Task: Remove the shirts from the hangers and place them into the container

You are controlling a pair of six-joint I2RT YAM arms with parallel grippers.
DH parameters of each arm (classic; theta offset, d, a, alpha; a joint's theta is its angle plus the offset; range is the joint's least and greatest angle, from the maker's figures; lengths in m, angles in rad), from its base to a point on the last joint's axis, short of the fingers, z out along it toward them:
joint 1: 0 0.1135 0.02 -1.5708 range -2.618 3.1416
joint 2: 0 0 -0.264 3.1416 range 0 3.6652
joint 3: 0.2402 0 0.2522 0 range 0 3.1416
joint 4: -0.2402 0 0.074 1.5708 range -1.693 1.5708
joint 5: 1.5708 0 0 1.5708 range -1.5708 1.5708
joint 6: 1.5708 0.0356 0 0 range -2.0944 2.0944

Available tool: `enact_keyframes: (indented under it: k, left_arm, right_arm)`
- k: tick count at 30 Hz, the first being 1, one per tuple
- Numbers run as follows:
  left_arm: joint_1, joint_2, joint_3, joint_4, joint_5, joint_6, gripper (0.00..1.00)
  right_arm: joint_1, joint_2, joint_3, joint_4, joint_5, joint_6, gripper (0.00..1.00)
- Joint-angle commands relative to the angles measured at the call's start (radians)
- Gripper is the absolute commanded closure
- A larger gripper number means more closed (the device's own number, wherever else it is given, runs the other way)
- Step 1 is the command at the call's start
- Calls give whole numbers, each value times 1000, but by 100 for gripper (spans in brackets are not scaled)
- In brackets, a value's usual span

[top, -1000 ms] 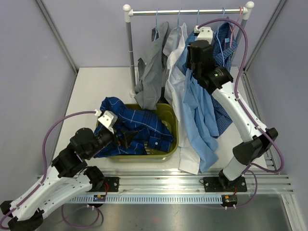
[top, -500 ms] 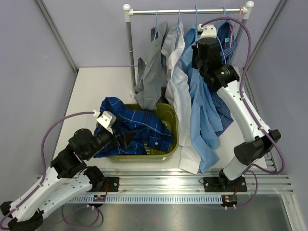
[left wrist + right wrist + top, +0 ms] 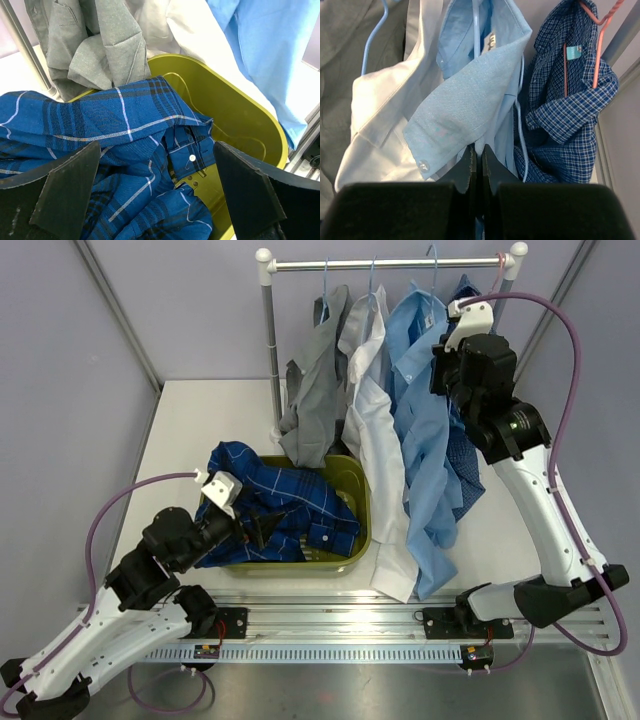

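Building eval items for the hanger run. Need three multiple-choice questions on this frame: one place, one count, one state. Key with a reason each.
1. Where is the dark blue windowpane-check shirt?
A) on a hanger
B) in the olive-green plastic tub
C) flat on the table beside the tub

2. How many shirts hang from the silver rail?
A) two
B) five
C) four

3. How do the jaws of the right gripper stand?
A) shut on the light blue collared shirt
B) wide open, clear of the shirts
C) shut on a pinkish-red hanger

Key:
1 B: it lies bunched inside the tub.
2 C: the grey shirt, the white shirt, the light blue one and the navy small-check shirt hang there.
3 A: the right wrist view shows the jaws pressed together on that shirt's cloth just under its collar.
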Motion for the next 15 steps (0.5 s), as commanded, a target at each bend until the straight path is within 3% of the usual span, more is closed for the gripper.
enact_keyframes:
  k: [1,7,15]
  left_arm:
    - [4,-3,16,56,21,22,1]
    - [2,49,42,74,55,23,1]
    - [2,40,36,71,55,15,1]
  right_arm:
    - [-27,-59,-59,77,-106,-25,100]
    - [-69,-68,-110,62,-203,-4,100]
    - [-73,-52,-127,73,-223,15,100]
